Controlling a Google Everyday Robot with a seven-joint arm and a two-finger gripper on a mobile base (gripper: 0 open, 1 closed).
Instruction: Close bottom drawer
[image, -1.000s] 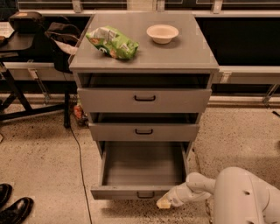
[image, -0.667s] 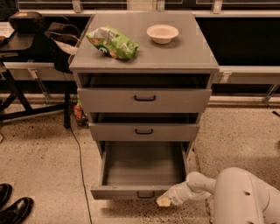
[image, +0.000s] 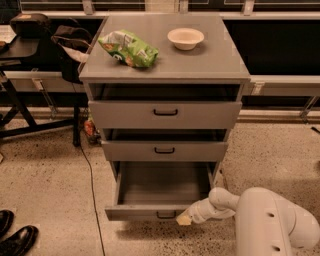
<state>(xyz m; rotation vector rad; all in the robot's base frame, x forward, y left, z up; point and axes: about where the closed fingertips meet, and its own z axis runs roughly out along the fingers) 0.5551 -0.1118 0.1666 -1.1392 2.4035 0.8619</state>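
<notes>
The grey cabinet's bottom drawer (image: 159, 192) is pulled far out, an empty grey box with a flat front and a small dark handle (image: 165, 215). My gripper (image: 184, 219) sits low at the right end of that drawer front, just right of the handle and touching or nearly touching the front panel. My white arm (image: 260, 222) reaches in from the lower right. The middle drawer (image: 164, 150) and top drawer (image: 165, 114) above stand slightly out.
On the cabinet top lie a green snack bag (image: 129, 48) and a white bowl (image: 185, 38). A black table with a bag (image: 30, 25) stands at left; a cable (image: 90, 185) runs over the floor. Black shoes (image: 15, 237) are at the lower left.
</notes>
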